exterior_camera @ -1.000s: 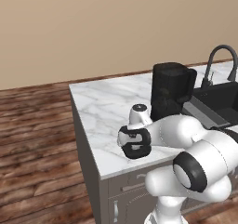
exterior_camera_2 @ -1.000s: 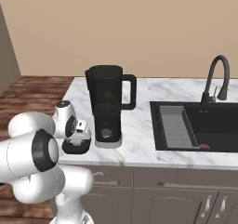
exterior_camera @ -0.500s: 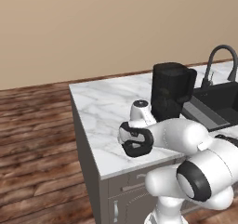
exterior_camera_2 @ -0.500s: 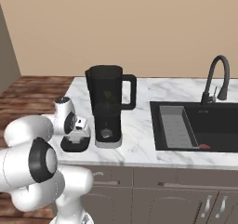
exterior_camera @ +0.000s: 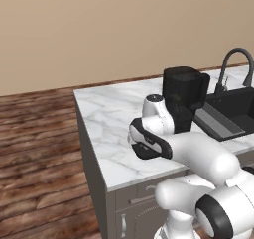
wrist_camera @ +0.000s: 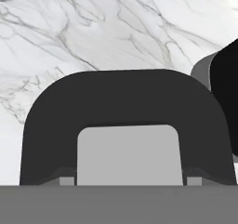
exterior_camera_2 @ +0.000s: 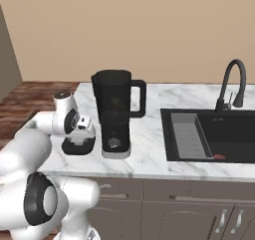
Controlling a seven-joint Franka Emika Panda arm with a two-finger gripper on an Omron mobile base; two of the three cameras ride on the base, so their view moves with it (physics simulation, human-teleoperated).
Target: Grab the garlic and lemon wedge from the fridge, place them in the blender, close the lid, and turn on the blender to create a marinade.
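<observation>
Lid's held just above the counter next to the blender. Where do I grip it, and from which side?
Grip the lid by two opposite sides of its raised grey centre block, coming straight down from above. It is held just above the counter left of the blender, and its centre block offers purchase; the gripper is closed on it.

No text, label or number is legible.

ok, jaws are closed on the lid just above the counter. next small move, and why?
Probably keep the jaws closed on the flat black rounded-square lid and lift it higher, towards the blender's top. In the hand view it sits centred under the hand, fingertips at the two sides of its grey centre block. It is held above the white marble counter beside the tall black blender, whose top looks uncovered.
</observation>
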